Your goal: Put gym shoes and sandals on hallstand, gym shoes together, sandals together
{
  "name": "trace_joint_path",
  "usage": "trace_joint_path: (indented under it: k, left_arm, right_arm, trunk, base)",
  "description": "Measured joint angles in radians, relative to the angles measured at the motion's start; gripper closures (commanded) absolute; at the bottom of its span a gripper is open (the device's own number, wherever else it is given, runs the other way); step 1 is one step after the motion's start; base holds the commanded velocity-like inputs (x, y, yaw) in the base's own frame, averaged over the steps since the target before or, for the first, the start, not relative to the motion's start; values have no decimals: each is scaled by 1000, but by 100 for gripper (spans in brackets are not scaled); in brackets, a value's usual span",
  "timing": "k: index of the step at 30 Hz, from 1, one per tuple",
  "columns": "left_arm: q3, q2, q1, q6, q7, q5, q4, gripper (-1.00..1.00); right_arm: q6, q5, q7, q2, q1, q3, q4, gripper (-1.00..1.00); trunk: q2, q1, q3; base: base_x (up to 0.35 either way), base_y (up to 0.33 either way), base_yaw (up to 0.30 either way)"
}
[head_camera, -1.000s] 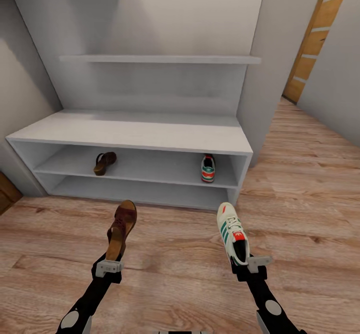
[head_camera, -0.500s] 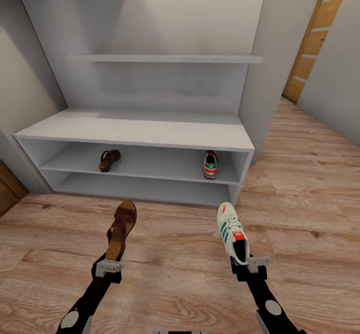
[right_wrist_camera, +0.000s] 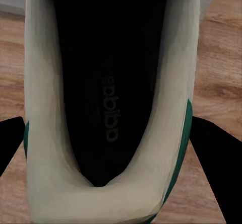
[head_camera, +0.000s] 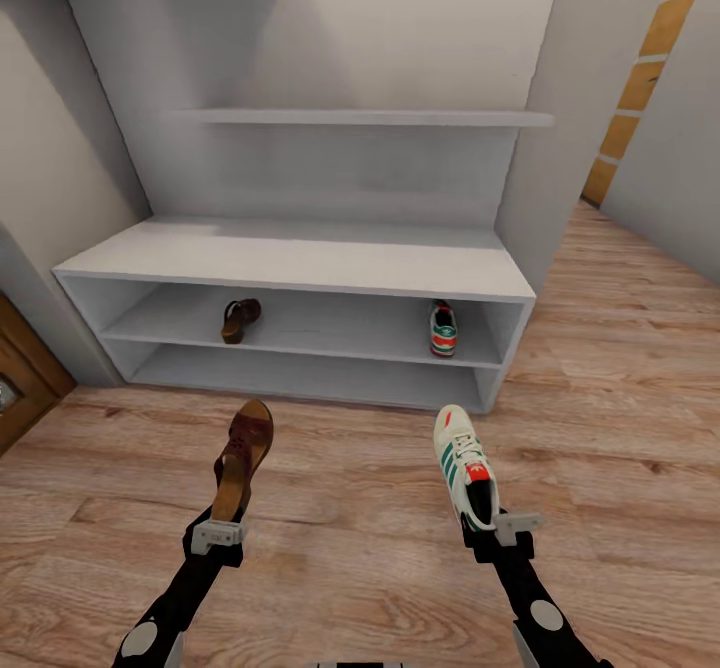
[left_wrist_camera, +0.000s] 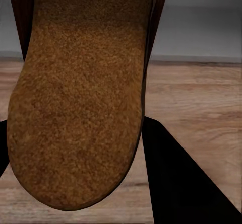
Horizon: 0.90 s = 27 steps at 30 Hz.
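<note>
Both arms carry a shoe, facing the rack.

Head view: left gripper (head_camera: pixel 217 531) is clamped on a sandal (head_camera: pixel 243 456), right gripper (head_camera: pixel 497 530) on a sneaker (head_camera: pixel 465 465), both above the floor (head_camera: pixel 620 388). On the rack (head_camera: pixel 300 268)'s upper shelf, well apart, sit another sandal (head_camera: pixel 240 319) and sneaker (head_camera: pixel 443 329).
Left wrist: sandal sole (left_wrist_camera: pixel 80 93).
Right wrist: sneaker's dark lining (right_wrist_camera: pixel 111 83).

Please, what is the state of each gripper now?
Left gripper: closed, holding a sandal.
Right gripper: closed, holding a gym shoe.
</note>
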State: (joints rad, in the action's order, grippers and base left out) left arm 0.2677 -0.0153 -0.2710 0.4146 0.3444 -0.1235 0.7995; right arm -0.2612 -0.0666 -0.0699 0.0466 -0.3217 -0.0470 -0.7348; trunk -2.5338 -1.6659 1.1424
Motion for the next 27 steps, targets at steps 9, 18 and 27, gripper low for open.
trace_joint_path:
  k: [9,18,27]
  left_arm:
    - [0,0,0,-1,7,1,0,100]
    - [2,0,0,-2,9,1,0,100]
    - [16,0,0,-2,10,1,0,100]
  right_arm:
    - [0,0,0,0,0,0,0,100]
    - [0,0,0,0,0,0,0,100]
    - [0,0,1,0,0,0,0,100]
  trunk:
    - [0,0,0]
    - [0,0,0]
    - [0,0,0]
  base:
    - [-1,292,0]
    - [0,310,0]
    - [0,313,0]
